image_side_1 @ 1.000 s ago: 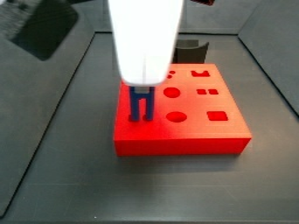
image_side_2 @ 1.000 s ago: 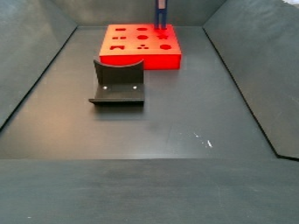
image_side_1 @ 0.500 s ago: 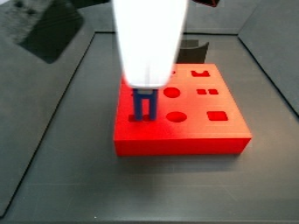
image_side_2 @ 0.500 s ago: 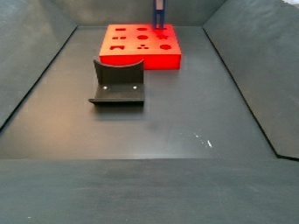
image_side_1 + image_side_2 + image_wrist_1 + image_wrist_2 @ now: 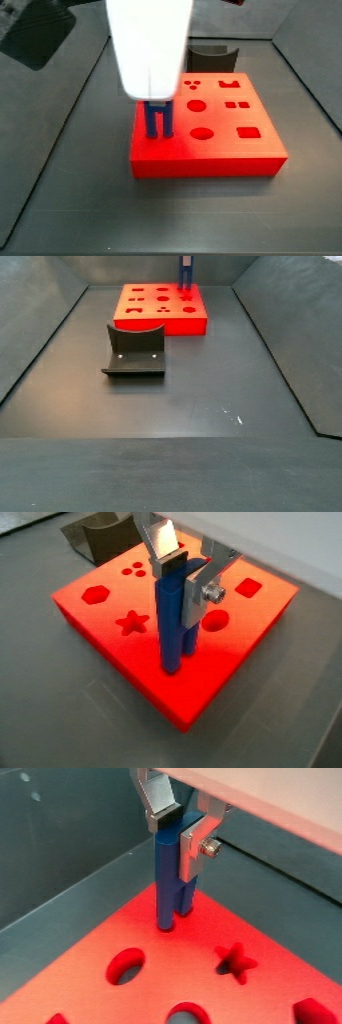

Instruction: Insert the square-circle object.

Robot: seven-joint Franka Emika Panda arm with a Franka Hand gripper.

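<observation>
In both wrist views I saw the pincer (image 5: 186,570) clamped on the square-circle object (image 5: 175,617), upright, its prongs touching the red block (image 5: 120,647). In a side view the object (image 5: 158,120) stood at the block's (image 5: 227,150) edge.

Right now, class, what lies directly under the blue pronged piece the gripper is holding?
Under the square-circle object, held upright by the gripper, is the red block. Its prong tips meet the block's top face; whatever hole lies beneath them is covered.

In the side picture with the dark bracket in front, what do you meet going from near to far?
Fixture → red block → the hand at the block's far corner, holding the upright square-circle object.
</observation>
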